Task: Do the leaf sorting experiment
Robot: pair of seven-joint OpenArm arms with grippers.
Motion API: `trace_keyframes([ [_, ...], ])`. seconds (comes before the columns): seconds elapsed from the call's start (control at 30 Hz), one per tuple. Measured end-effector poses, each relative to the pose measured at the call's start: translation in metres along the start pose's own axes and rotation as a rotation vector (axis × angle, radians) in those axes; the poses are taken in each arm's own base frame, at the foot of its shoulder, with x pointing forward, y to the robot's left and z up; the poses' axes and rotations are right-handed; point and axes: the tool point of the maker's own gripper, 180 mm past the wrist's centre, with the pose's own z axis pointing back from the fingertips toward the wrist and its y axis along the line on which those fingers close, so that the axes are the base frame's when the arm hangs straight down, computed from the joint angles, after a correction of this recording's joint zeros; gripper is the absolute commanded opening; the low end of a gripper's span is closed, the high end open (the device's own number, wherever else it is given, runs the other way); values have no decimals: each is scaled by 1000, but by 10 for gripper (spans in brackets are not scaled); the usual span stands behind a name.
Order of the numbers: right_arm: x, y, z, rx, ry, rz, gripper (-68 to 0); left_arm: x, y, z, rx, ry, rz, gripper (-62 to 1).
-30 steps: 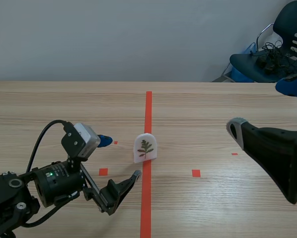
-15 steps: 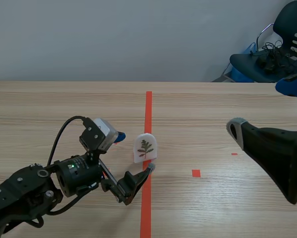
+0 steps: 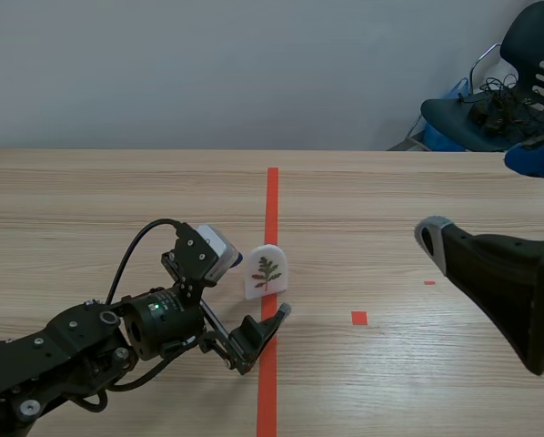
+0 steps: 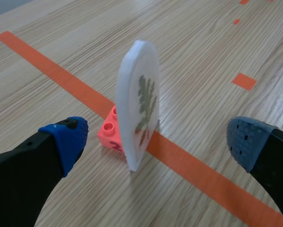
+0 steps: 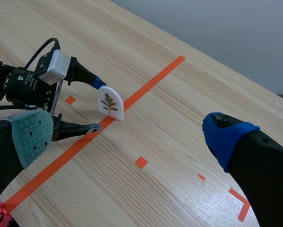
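White leaf card (image 4: 140,97) stands between wide-open left jaws, untouched.

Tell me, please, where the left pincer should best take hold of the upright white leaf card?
Grip the leaf card by its two flat faces at about mid-height, above the red brick at its foot. It stands upright, thin and nearly edge-on to the left pincer, which is open astride it, so coming straight ahead and closing should suit.

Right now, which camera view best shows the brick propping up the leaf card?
The left wrist view: the coral brick sits close up behind the white leaf card, studs visible. In the scene and right wrist views the card faces the camera and hides it.
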Motion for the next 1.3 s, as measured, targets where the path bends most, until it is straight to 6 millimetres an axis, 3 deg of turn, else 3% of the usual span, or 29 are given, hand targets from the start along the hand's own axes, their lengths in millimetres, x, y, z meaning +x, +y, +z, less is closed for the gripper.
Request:
trace_keyframes([
  [0.3,0,0,0,0,0,0,4,1,-9,-3,-23,-5,7,-46],
  [0.53,0,1,0,4,0,1,4,13,-18,-24,4,-37,23,-85],
  [0.83,0,3,0,18,0,4,4,6,9,-27,73,-8,-17,-150],
  [0.97,0,3,0,18,0,4,4,7,10,-26,77,-23,-17,-273],
  [1.13,0,3,0,18,0,4,4,7,8,-25,75,-23,-15,-286],
  [1.3,0,3,0,18,0,4,4,12,9,-25,79,-54,-10,-411],
])
